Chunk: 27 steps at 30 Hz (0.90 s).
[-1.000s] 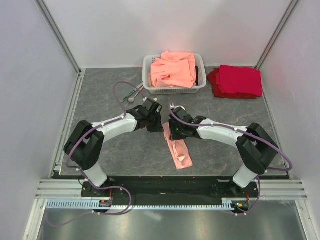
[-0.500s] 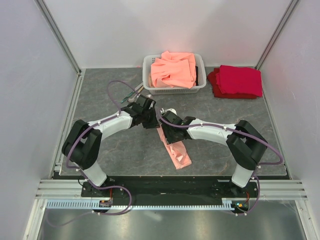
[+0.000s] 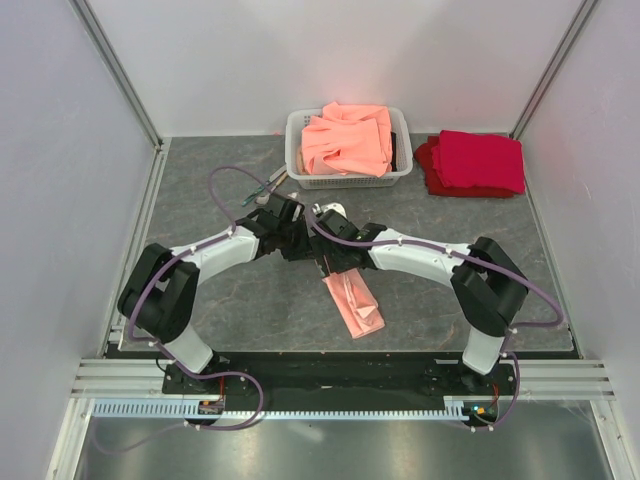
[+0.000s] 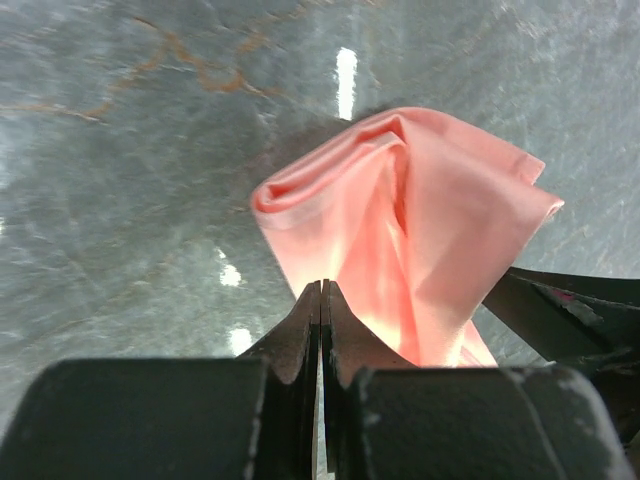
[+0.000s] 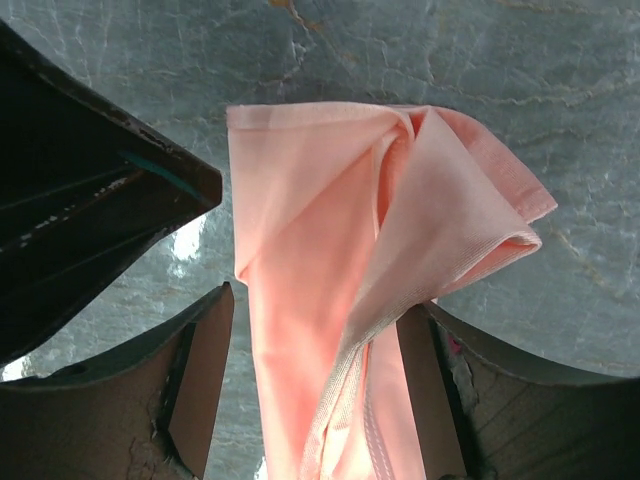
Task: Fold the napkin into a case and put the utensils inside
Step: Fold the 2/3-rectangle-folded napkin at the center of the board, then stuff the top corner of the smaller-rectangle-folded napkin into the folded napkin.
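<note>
The pale-pink napkin (image 3: pixel 354 304) lies as a folded strip on the table in front of both grippers. Its far end is lifted and bunched (image 4: pixel 400 210). My left gripper (image 3: pixel 298 246) is shut, its tips pinching the napkin's far end. My right gripper (image 3: pixel 333 258) is open, its two fingers (image 5: pixel 205 385) apart on either side of the raised napkin (image 5: pixel 320 300). The utensils (image 3: pixel 266 190), teal-handled pieces and a spoon, lie on the table behind the left arm.
A white basket (image 3: pixel 296 150) heaped with orange-salmon cloths (image 3: pixel 347 140) stands at the back centre. Deep red folded cloths (image 3: pixel 475 162) lie to its right. Walls close in the table on the left, back and right.
Both grippers have moved left and farther from the bases, close together. The napkin's far end has come up and bunched, so the strip on the table looks shorter.
</note>
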Tool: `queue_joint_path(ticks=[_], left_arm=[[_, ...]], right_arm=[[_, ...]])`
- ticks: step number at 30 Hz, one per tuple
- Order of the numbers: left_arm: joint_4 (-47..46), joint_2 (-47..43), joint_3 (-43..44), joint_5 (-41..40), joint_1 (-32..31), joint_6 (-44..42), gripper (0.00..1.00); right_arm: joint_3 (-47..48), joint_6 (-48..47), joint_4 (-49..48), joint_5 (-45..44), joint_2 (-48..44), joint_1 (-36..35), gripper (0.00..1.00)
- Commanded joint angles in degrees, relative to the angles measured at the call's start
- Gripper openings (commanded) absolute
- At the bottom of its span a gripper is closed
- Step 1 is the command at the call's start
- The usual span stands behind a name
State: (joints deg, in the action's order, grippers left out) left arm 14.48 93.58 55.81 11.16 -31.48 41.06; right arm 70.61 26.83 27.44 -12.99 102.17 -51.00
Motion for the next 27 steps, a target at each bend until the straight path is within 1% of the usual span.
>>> queue_joint_path(ticks=[1, 6, 9, 11, 14, 15, 19, 22, 27], left_arm=[[-1.9, -1.9, -0.4, 1.0, 1.0, -0.4, 0.03], [-1.7, -3.8, -2.4, -0.9, 2.7, 0.3, 0.03], [-1.7, -3.8, -3.0, -0.4, 3.7, 0.3, 0.03], [-1.8, -3.8, -3.1, 0.4, 3.9, 0.6, 0.03], [-2.2, -3.6, -3.1, 1.8, 4.1, 1.2, 0.03], [-2.3, -3.5, -3.2, 2.1, 4.1, 1.3, 0.03], [-4.4, -4.1, -4.1, 4.0, 4.1, 2.0, 0.03], [-4.9, -4.9, -4.4, 5.0, 4.0, 2.2, 0.03], [-5.3, -5.2, -4.7, 6.1, 3.7, 2.4, 0.03]], right_arm=[[3.0, -2.9, -2.2, 1.5, 3.1, -0.3, 0.73], [4.0, -4.1, -2.7, 4.1, 4.6, -1.6, 0.72], [3.7, -4.1, -3.6, 7.4, 5.3, -2.2, 0.72], [3.4, -4.3, -3.8, 7.7, 5.2, -2.3, 0.70], [2.5, -3.9, -4.1, 6.2, 3.0, -1.9, 0.71], [1.4, -3.4, -4.3, 6.7, 2.2, -1.4, 0.72], [-3.7, 0.3, -9.1, 15.4, -3.6, 3.9, 0.73], [-5.2, -0.1, -9.3, 16.8, -7.9, 4.6, 0.77], [-6.1, 0.1, -9.3, 18.0, -9.4, 7.8, 0.84]])
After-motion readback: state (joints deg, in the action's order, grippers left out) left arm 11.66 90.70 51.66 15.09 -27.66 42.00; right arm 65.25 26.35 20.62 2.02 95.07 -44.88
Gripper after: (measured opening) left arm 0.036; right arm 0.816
